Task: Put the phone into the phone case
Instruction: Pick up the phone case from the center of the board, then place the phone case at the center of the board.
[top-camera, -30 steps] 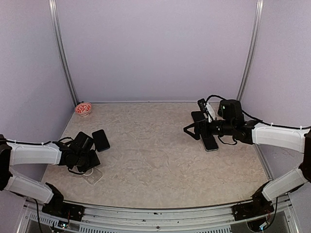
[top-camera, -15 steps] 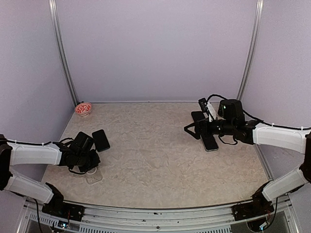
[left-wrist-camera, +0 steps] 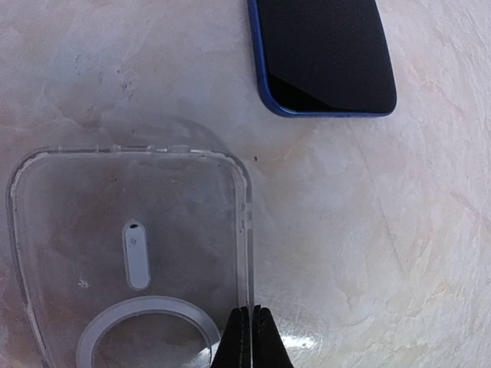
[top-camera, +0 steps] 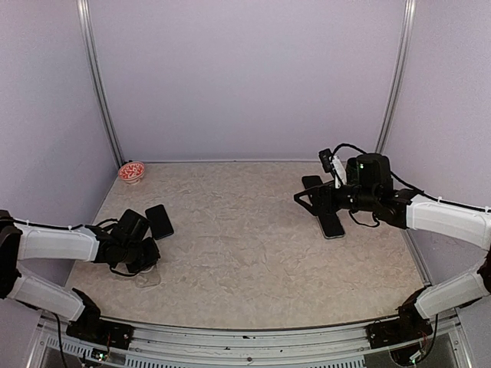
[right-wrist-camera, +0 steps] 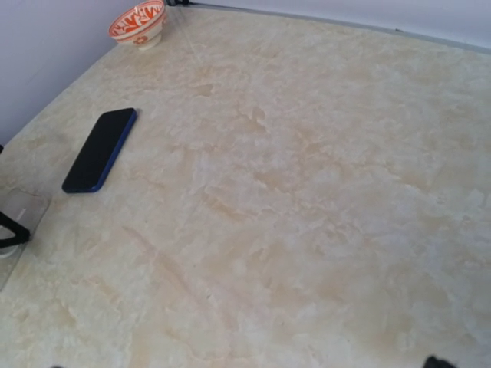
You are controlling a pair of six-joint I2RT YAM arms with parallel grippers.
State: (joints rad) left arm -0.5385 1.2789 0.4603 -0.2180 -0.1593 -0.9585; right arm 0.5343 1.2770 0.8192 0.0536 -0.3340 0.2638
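Pinching hand: the left gripper has its two fingertips pressed together on the right-hand rim of the phone case, so it holds the case by that thin wall.
Left arm: it lies low along the left edge of the bench, toward the near left corner, with the gripper right over the case.
Phone case: clear, lying flat with its walls up; a round ring and a small oblong slot show in its floor, and the marbled bench top shows through it.
Phone: dark screen, blue edge, lying flat on the bench, outside the case and just beyond its far end, not touching it; from above it sits near the left edge.
Right gripper: held above the bench near the right edge, fingers spread wide, nothing between them.
Dark flat object: lying on the bench below the right arm; I cannot tell what it is.
Bowl: small, red and white, in the far left corner; only its painted pattern is visible inside.
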